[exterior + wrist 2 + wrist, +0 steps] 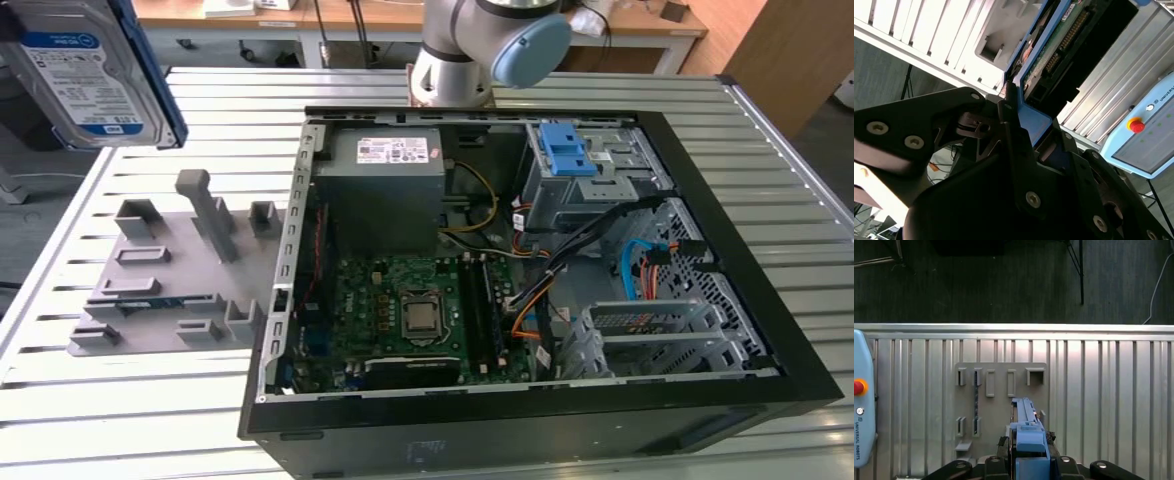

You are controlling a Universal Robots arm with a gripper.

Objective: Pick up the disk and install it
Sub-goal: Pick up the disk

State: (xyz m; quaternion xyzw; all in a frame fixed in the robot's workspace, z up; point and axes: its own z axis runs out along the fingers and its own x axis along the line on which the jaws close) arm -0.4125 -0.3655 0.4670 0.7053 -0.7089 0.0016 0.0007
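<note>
Carrying is the step in hand: the gripper (1028, 441) is clenched on the blue-framed end of the disk (1024, 412), its fingers (1010, 117) pressing the bracket from both sides in both wrist views. In the exterior view the disk (87, 75) hangs label outward at that view's upper left, above the grey fixture plate (147, 290) and well apart from the open computer case (534, 430). By my judgement pick-up is done and installing is not. Seating it calls for bringing the disk over the case and squaring it to a bay near the drive cage (587, 190) without snagging the loose cables (627, 215); which bay takes it I cannot tell. Counted: 1 disk, 1 gripper, 1 fixture plate, 1 case on the slatted table (134, 420), 1 power-supply box (387, 185), 1 motherboard (400, 310), 1 blue latch piece (566, 148), and 1 teach pendant (1144, 130) with 1 red button (1135, 125).
</note>
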